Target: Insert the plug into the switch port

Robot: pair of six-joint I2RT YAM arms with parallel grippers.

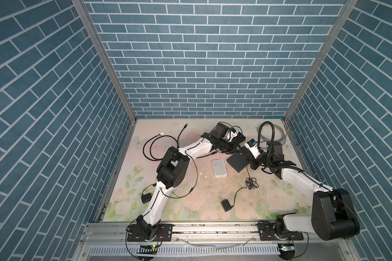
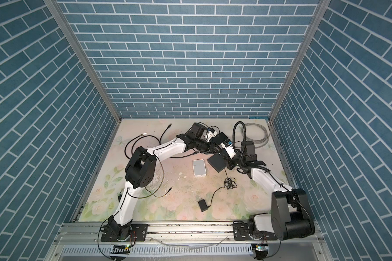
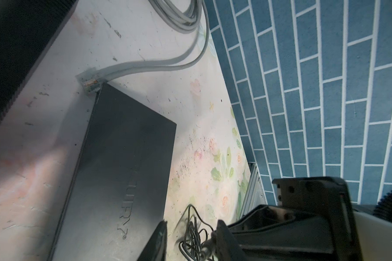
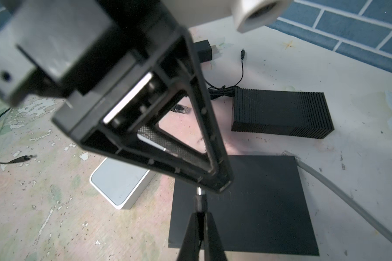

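Progress note: you had the pick-up done, the insertion not. The right gripper [image 4: 200, 217] had its jaws pinching the black barrel plug [image 4: 200, 202], silver tip forward, over the top face of the black switch [image 4: 258, 203] on the desk [image 1: 168, 203], not at any of its sides. The left gripper [image 1: 235, 146] sat just beside the plug's tip, its jaws showing a gap in the left wrist view; whether they touched the plug, you could not tell. No port was visible. Left to do, by my judgement: find the socket face, align, push home.
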